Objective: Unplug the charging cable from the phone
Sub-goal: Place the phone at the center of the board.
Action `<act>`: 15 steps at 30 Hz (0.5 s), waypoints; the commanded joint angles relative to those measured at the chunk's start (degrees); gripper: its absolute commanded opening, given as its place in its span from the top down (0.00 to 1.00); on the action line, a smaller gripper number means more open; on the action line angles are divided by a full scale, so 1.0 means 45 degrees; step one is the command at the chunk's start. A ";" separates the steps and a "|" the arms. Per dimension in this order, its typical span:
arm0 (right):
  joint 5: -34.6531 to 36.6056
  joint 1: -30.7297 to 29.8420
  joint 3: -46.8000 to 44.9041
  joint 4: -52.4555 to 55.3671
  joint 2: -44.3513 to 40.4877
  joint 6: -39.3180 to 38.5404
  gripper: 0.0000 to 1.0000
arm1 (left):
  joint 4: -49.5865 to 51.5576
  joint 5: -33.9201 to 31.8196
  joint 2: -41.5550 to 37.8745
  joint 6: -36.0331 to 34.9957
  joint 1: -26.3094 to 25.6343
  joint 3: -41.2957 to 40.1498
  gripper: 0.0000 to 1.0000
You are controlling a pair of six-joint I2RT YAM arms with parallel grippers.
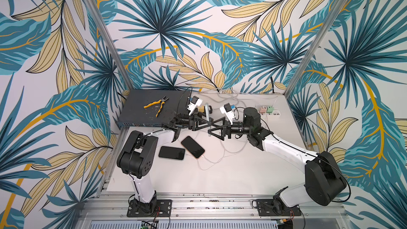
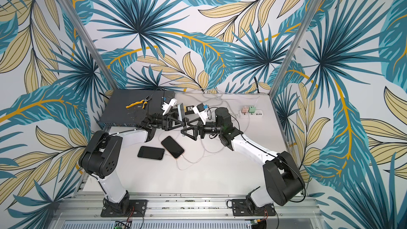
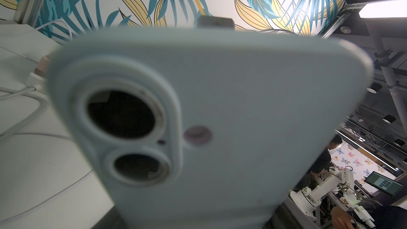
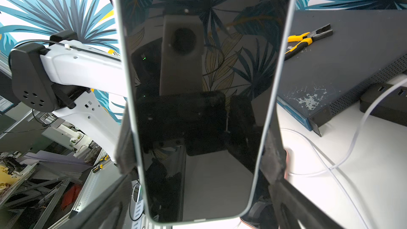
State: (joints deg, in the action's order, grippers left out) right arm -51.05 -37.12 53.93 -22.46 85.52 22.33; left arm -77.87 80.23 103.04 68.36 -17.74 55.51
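- Table (image 1: 242, 172): dark flat box (image 1: 149, 109) at back left.
- Phone (image 1: 207, 111), pale blue case, lifted on edge between the two arms, mid-table towards the back.
- Right gripper (image 1: 210, 129): fingers (image 4: 273, 157) open beside the phone's long edges, screen towards its camera.
- Left gripper (image 1: 210, 121): clamped on the phone away from its lens end, contact itself hidden.
- Pink-edged phone (image 1: 193, 147) and dark phone (image 1: 171, 153) flat on the table.
- Yellow-handled pliers (image 1: 156, 105) on the box.
- White cable (image 1: 209, 161) plugged into the pink-edged phone.

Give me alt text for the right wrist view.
A phone stands upright, its dark, reflective screen filling the frame's middle; dark fingers flank both edges. Behind are the left arm, pliers on a dark box, and white cables on the table.
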 commanded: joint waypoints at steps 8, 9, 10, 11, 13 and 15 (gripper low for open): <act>-0.0432 -0.0291 0.0204 -0.0595 0.0557 0.0156 0.07 | -0.0607 -0.0094 -0.0662 -0.0283 0.0076 -0.0049 0.83; -0.0468 -0.0291 0.0186 -0.0654 0.0566 0.0165 0.09 | -0.0617 -0.0094 -0.0671 -0.0271 0.0075 -0.0049 0.83; -0.0496 -0.0298 0.0157 -0.0730 0.0581 0.0198 0.12 | -0.0610 -0.0098 -0.0672 -0.0279 0.0074 -0.0049 0.83; -0.0510 -0.0304 0.0119 -0.0822 0.0586 0.0222 0.15 | -0.0622 -0.0094 -0.0672 -0.0270 0.0074 -0.0049 0.83; -0.0550 -0.0286 0.0059 -0.0992 0.0605 0.0308 0.21 | -0.0612 -0.0084 -0.0653 -0.0269 0.0074 -0.0049 0.83; -0.0609 -0.0286 0.0047 -0.1098 0.0624 0.0352 0.26 | -0.0621 -0.0084 -0.0653 -0.0297 0.0074 -0.0067 0.83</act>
State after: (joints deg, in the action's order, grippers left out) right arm -52.36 -38.26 54.02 -24.62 87.50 23.38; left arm -77.95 80.14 102.96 68.14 -17.72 55.51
